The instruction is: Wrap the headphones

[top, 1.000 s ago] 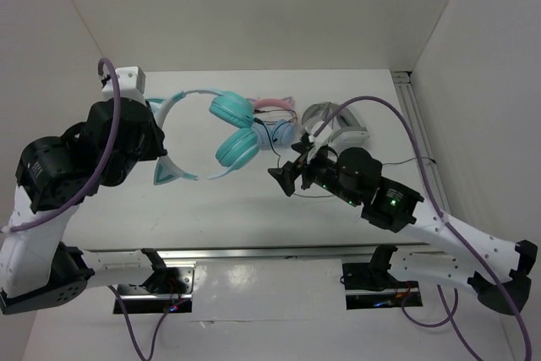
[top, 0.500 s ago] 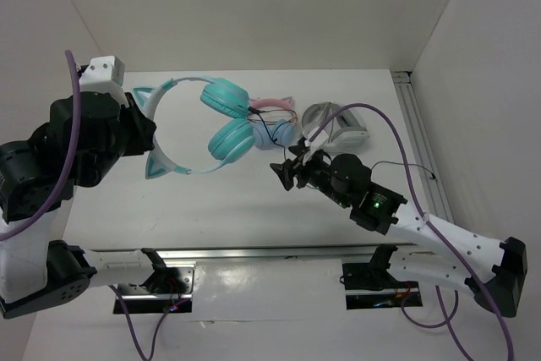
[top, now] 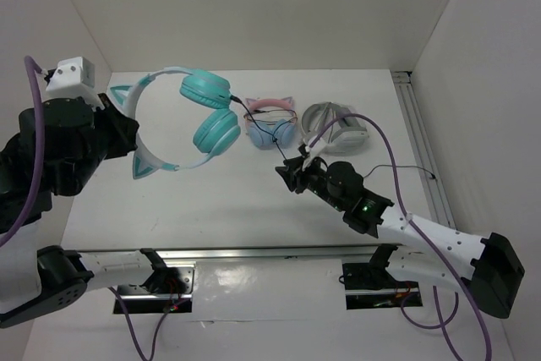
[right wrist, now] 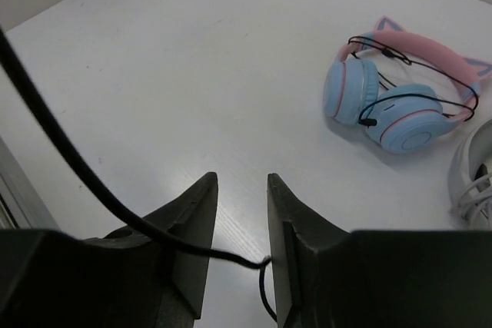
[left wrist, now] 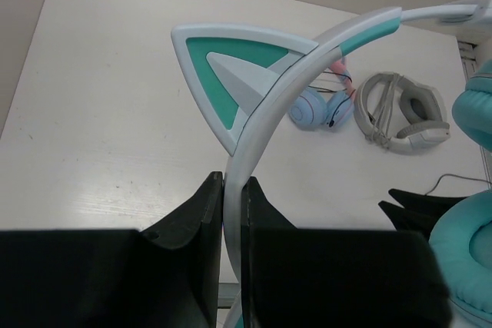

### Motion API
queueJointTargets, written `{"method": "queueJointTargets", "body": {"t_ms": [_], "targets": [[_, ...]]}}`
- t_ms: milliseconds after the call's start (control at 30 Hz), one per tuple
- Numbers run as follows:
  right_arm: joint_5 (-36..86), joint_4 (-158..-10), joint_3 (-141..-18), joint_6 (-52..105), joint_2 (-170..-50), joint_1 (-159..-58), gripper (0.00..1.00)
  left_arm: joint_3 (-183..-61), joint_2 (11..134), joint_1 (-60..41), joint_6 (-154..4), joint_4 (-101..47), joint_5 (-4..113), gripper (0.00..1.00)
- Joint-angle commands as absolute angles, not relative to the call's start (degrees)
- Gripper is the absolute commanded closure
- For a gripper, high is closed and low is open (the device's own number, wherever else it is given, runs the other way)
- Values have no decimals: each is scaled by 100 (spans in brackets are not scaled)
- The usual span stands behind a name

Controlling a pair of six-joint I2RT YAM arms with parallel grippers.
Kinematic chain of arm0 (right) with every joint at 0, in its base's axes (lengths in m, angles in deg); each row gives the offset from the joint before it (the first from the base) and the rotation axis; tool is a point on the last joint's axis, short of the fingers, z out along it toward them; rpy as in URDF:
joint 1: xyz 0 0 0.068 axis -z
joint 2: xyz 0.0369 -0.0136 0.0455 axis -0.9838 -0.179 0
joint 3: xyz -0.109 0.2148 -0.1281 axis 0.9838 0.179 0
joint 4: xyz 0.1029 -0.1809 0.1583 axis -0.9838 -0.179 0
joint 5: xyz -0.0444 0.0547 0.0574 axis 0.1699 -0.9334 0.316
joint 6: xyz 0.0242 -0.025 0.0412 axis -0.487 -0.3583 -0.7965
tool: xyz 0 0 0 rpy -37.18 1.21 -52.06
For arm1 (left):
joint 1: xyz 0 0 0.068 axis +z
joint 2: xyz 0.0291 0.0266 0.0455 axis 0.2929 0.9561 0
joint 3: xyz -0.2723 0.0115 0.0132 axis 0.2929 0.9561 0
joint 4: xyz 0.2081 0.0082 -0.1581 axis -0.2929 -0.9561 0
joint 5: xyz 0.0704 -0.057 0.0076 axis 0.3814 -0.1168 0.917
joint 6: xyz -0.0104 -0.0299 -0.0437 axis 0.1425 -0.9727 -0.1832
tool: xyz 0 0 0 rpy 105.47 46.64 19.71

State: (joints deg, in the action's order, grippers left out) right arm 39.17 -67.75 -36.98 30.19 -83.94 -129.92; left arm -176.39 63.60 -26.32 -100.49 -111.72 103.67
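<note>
Headphones (top: 205, 87) held aloft near the far-left corner of the surface (top: 211, 196), band (left wrist: 265, 109) clamped in left fingers (left wrist: 196, 217), cable (right wrist: 69, 157) threaded loosely between parted right fingers (right wrist: 192, 217); winding apparently underway, next calling for looping cable round the band.

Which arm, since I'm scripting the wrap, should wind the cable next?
Probably right: the cable runs between the right gripper's open fingers; the left gripper clamps the teal headphones' headband, holding them up.

teal ear cups (left wrist: 475, 270) cut by right edge, grey-white headphones (right wrist: 475, 174) partly out of frame
</note>
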Motion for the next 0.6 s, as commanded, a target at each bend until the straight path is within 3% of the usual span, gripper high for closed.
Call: {"method": "queueJointTargets", "body": {"t_ms": [0, 100, 200, 400, 567], "targets": [[3818, -5978, -3443, 2747, -8370, -12970, 61, -17732, 6278, -2455, -10413, -10738, 10687, 100], [3818, -5898, -3171, 2588, -8247, -12970, 63, -17653, 6278, -2208, -10413, -10738, 10687, 100], [4045, -5993, -3056, 2457, -8115, -12970, 99, -17408, 6392, -2129, -10264, -10738, 10924, 100], [4810, -6950, -3599, 2394, -7824, -12970, 100, -16337, 6174, -2076, -10001, -10065, 11213, 100], [6144, -8699, -4705, 2456, -7552, -13495, 100, -14166, 5585, -2076, -8789, -8517, 11733, 100]]}}
